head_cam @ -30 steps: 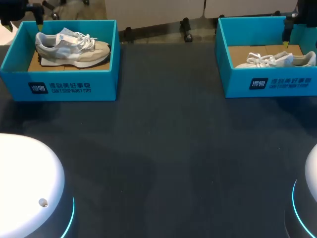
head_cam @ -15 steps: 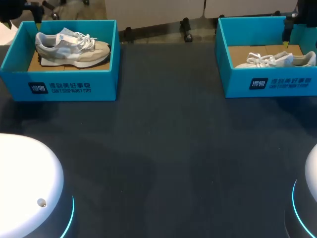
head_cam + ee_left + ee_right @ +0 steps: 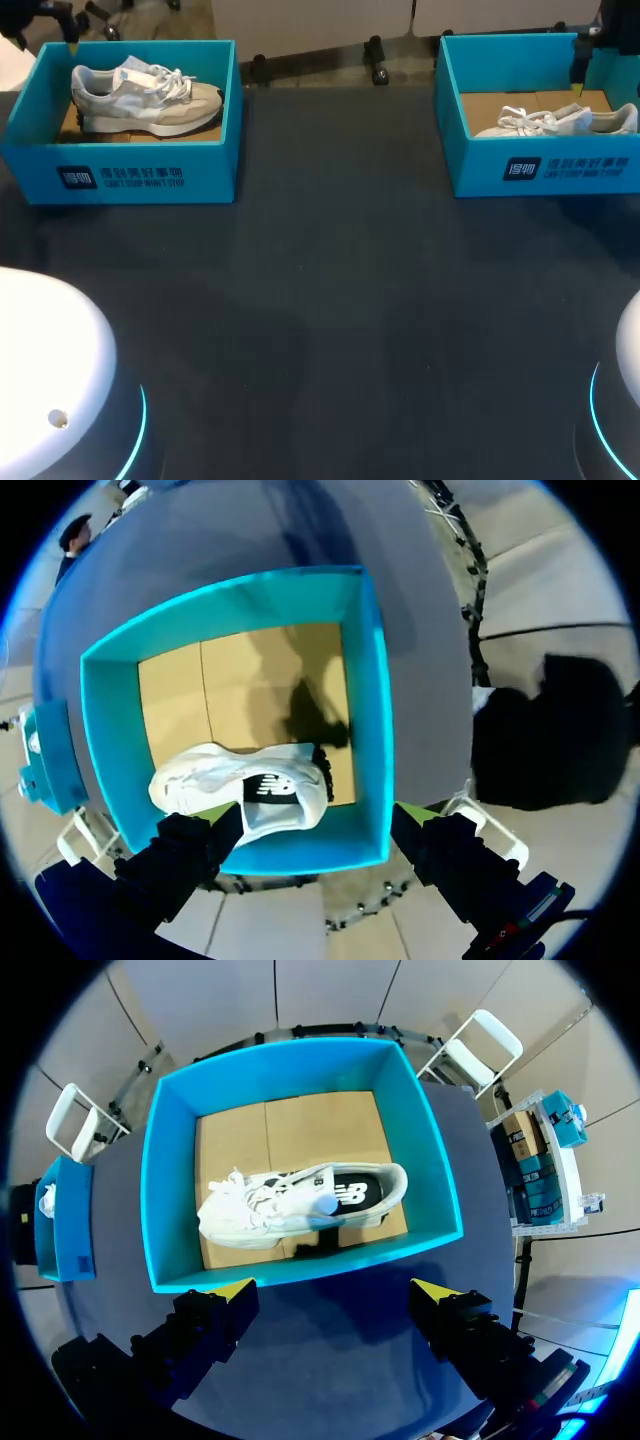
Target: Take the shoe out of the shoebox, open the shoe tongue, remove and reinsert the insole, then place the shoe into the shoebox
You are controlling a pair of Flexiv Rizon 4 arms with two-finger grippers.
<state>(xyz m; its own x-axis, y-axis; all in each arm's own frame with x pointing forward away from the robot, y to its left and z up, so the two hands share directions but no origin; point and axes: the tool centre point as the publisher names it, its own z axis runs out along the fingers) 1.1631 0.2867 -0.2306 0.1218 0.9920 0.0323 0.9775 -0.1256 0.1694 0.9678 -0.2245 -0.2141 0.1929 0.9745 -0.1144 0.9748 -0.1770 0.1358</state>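
The shoe [image 3: 145, 98] in the left box [image 3: 140, 175] stands on its sole on the cardboard floor, toe toward the middle of the tabletop [image 3: 330, 300]. It is not shifted over the last second. The same holds for the other shoe [image 3: 555, 122] in the right box [image 3: 545, 170]. Both boxes are kept where they were, at the far side of the tabletop and well apart.

What has changed is on the left arm. The small mark on its white base [image 3: 50, 380] is carried toward the near left corner of the head view, so the base is being turned. A dark shape at the far left corner, above the left box, is also slightly displaced. It is probably that arm's wrist, though too little of it is shown to be sure. From this the task is judged to be at its very start. The left arm is being lined up over its box, and no shoe is lifted out yet.

The left hand [image 3: 315, 814] is spread wide above the left box, with the shoe seen below and just ahead of the fingers. Nothing is held or touched. The right hand [image 3: 333, 1288] is likewise opened wide and empty, hung high over the near wall of the right box with the shoe ahead of it.
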